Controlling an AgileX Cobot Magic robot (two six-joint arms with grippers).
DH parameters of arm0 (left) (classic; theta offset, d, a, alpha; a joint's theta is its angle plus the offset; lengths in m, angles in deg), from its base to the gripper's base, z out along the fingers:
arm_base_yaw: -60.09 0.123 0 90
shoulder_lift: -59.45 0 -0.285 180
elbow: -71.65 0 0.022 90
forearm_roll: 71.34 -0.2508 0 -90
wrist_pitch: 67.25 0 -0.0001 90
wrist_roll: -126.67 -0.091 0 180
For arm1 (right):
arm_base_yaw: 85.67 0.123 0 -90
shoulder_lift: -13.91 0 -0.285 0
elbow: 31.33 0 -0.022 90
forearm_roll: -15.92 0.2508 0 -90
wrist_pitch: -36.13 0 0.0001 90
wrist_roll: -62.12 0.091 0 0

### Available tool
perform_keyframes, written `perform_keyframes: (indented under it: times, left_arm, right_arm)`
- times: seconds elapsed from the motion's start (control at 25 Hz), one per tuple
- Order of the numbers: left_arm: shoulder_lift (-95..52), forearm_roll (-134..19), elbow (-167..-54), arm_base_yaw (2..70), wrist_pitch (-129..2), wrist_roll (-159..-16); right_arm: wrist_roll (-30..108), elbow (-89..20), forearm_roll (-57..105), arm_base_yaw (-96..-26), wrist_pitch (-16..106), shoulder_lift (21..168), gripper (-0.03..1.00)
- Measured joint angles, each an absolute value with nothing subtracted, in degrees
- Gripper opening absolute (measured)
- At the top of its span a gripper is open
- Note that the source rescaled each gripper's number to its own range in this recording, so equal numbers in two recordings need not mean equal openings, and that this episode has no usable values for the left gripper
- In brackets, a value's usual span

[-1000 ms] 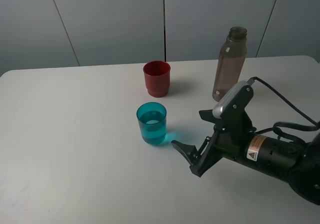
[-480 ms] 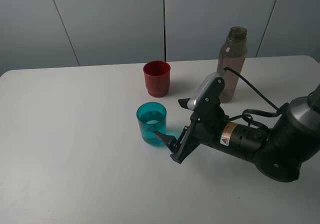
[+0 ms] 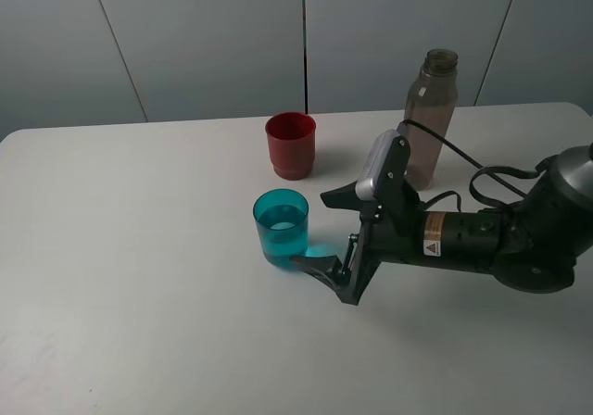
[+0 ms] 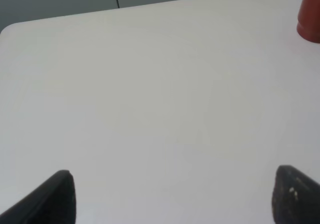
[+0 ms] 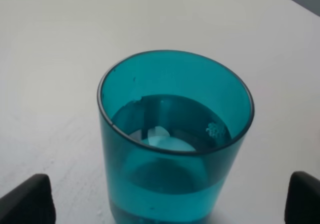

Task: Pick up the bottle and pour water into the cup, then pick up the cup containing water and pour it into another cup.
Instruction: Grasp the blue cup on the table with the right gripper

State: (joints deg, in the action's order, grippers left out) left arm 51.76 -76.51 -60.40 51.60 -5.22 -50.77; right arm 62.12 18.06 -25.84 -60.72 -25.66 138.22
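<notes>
Teal and see-through, the cup (image 3: 281, 228) stands upright on the table (image 3: 139, 267), part-filled with water, near the red cup (image 3: 290, 144); bottle (image 3: 426, 119) upright, farther back on the right. Right gripper (image 3: 311, 229) level, jaws spread wide, tips just beside the cup's wall, holding nothing. Left gripper (image 4: 175, 199) also spread, over bare table. Judged step: reaching for the filled cup. Next: advance to straddle it, close gently, lift level.

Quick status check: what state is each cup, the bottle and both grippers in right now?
teal cup: upright on the table, partly filled with water, not gripped.
red cup: upright, contents not visible.
bottle: upright, no cap, level unclear.
right gripper: open, at the teal cup.
left gripper: open, holding nothing.
</notes>
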Motion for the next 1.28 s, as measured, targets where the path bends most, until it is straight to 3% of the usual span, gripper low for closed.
perform_keyframes:
  times: [0.8, 1.28]
  left_arm:
    - [51.8, -76.6, -60.4, 51.6, -5.2, -50.8]
    - [51.8, -76.6, -60.4, 51.6, -5.2, -50.8]
  right_arm:
    - [74.2, 4.6, -44.1, -65.7, -20.4, 142.4, 1.0]
    - [81.1, 3.1, -49.4, -64.0, -22.9, 142.9, 1.0]
